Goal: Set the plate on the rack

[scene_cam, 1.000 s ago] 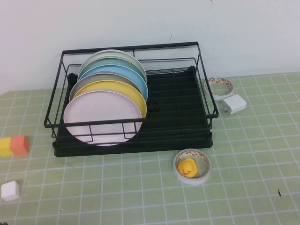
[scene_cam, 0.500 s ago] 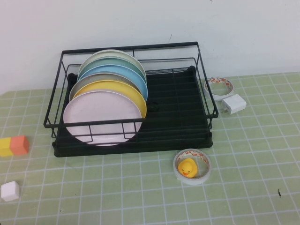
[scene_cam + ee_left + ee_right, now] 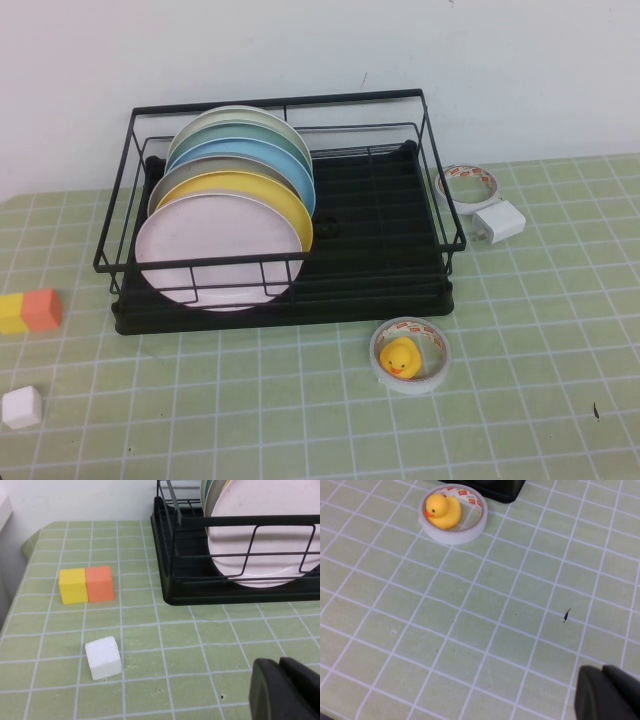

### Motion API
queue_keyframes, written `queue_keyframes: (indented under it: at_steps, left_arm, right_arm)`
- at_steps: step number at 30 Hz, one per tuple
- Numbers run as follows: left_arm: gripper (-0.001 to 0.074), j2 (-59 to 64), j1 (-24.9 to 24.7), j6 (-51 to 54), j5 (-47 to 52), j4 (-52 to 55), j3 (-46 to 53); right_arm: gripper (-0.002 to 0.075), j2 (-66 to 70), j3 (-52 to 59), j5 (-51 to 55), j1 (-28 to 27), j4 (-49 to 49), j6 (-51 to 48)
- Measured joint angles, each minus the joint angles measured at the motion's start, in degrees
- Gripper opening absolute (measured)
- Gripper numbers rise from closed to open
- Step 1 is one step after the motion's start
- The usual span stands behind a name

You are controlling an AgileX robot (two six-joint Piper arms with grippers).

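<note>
Plate [image 3: 218, 248] first: the pale pink one stands on edge at the front of the stack inside the rack [image 3: 440, 225], left of centre in the high view, with a yellow plate [image 3: 268, 193] right behind it and a light blue plate [image 3: 275, 158] further back, so the placing looks done. It reads as stiff, smooth and breakable, probably slick on its matte face, so the rim is the place to pinch, from above where the wires leave it bare. Neither arm shows in that view. Over to the left wrist view: the left gripper [image 3: 285, 690] sits at the lower right corner, dark fingers seemingly together and holding nothing, and it gives a close look at the plate's lower edge behind the front wire, plus a yellow and orange block [image 3: 86, 584] and a white cube [image 3: 103, 657] on the table [image 3: 200, 645]. Right wrist view: the right gripper [image 3: 607, 694] hovers lower right, empty too, fingers seemingly together, with a rubber duck [image 3: 442, 510] inside a tape roll [image 3: 470, 527] at the top.
</note>
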Motion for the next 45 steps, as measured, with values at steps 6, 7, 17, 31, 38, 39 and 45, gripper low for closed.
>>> queue_keyframes:
  at_steps: [6, 7, 17, 31, 38, 39, 45]
  left_arm:
    - [-0.0001, 0.0, 0.0, 0.0, 0.0, 0.0, 0.0]
    - [-0.0001, 0.0, 0.0, 0.0, 0.0, 0.0, 0.0]
    - [-0.0001, 0.0, 0.0, 0.0, 0.0, 0.0, 0.0]
    - [-0.0001, 0.0, 0.0, 0.2, 0.0, 0.1, 0.0]
    - [-0.0001, 0.0, 0.0, 0.2, 0.0, 0.1, 0.0]
    - [-0.0001, 0.0, 0.0, 0.2, 0.0, 0.1, 0.0]
    - [-0.0001, 0.0, 0.0, 0.2, 0.1, 0.1, 0.0]
  right_arm:
    - [-0.0002, 0.0, 0.0, 0.0, 0.0, 0.0, 0.0]
    - [-0.0002, 0.0, 0.0, 0.0, 0.0, 0.0, 0.0]
    - [-0.0002, -2.4, 1.7, -2.8, -4.0, -0.6, -0.2]
    - [-0.0002, -19.7, 14.7, -20.2, -25.3, -1.6, -1.2]
    - [-0.0002, -24.6, 18.7, -18.4, -25.6, -1.6, -1.2]
    - [-0.0002, -24.6, 19.4, -18.1, -25.6, -1.6, -1.2]
    - [-0.0002, -24.6, 20.9, -17.5, -25.6, -1.8, -0.7]
